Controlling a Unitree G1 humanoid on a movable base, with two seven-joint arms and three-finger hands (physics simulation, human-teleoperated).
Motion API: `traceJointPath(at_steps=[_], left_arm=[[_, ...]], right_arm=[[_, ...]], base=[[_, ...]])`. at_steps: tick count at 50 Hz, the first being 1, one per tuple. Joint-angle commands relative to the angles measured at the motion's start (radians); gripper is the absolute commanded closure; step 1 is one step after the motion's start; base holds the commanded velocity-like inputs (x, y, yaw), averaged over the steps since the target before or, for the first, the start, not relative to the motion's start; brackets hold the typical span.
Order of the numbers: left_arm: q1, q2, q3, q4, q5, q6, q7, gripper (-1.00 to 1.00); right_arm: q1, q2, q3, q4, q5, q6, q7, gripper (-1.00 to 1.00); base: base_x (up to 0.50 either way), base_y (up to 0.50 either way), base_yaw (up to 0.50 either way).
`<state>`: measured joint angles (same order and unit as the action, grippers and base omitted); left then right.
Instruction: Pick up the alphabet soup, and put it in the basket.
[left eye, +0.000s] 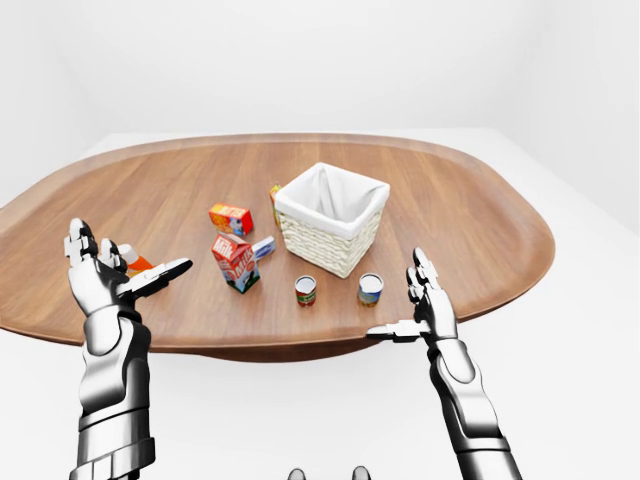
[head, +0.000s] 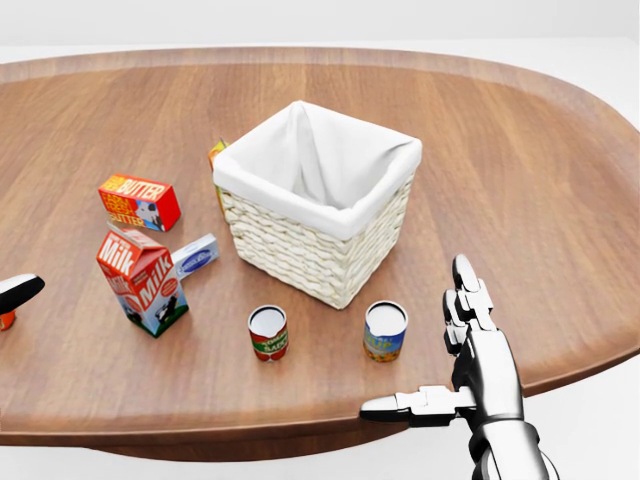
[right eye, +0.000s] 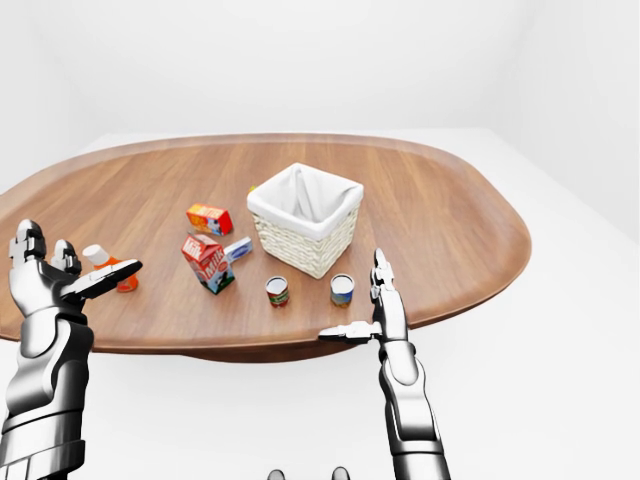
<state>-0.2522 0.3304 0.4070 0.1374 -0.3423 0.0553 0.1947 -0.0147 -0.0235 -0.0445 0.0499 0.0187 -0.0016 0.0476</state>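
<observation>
Near tabletop's bottom edge, alphabet soup (head: 385, 331) seen upright beside basket (head: 316, 190); right hand (head: 455, 372) and left hand (left eye: 105, 279) both splayed open, nothing held.

Both arms raised, forearms near vertical, elbows low. Left hand (left eye: 100, 273) up at the left of the left-eye view, palm turned inward, all 3 fingers spread apart, thumb (left eye: 165, 274) pointing toward the view's right; nothing in it. Right hand (head: 468, 352) at lower right of the head view, 2 fingers straight up, thumb (head: 405, 406) sticking out sideways to the view's left; spread wide, holding nothing. Silver segmented forearms, wrists straight.
</observation>
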Motion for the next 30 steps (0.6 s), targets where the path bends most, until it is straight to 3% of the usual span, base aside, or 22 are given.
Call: traceJointPath(at_steps=[1,30], left_arm=[[0.0,0.001,0.0,-0.001,-0.001,0.002,0.001,-1.0],[0.001,-0.001,0.0,0.0,0.002,-0.004,-0.004,-1.0]], right_arm=[[-0.002,-0.001,-0.001,0.001,0.006,0.002,0.002,-1.0],[0.002,0.0,0.001,-0.004,0.003,0.004,0.002,-1.0]], base=[[0.2,-0.02,0.0],[0.2,-0.06,0.0]])
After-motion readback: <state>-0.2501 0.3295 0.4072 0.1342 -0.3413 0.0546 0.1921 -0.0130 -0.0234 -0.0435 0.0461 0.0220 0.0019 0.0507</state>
